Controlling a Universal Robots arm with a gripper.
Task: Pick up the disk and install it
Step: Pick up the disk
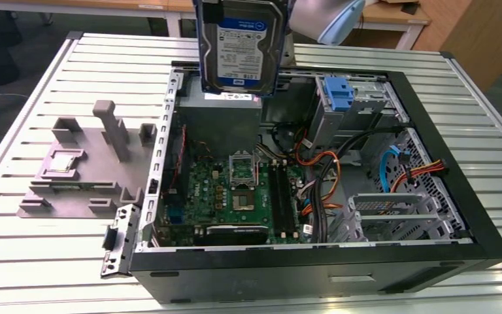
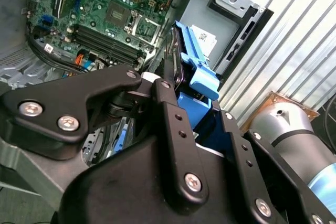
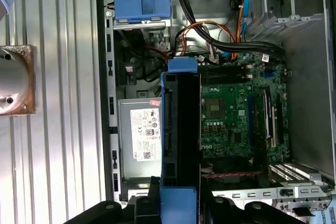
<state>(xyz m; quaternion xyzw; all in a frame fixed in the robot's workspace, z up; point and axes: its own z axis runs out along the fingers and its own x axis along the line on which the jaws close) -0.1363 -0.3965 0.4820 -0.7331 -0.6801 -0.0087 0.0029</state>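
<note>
The disk (image 1: pixel 240 46), a silver drive with a blue-and-white label, hangs upright above the back of the open computer case (image 1: pixel 321 261) in the exterior view. Its blue bracket (image 2: pixel 202 77) shows in the second wrist view, clamped between the black fingers (image 2: pixel 170 114) of my gripper (image 2: pixel 197 111). In the first wrist view the disk (image 3: pixel 181 129) is seen edge-on, over the power supply and the motherboard, with my gripper (image 3: pixel 178 205) shut on its near end.
Inside the case are a green motherboard (image 1: pixel 233 196), a grey power supply (image 3: pixel 140 140), a fixed blue caddy (image 1: pixel 340 95) at the back, a metal drive cage (image 1: pixel 399 216) and loose cables (image 1: pixel 321 170). A grey fixture (image 1: pixel 85 170) stands on the slatted table (image 1: pixel 50 261).
</note>
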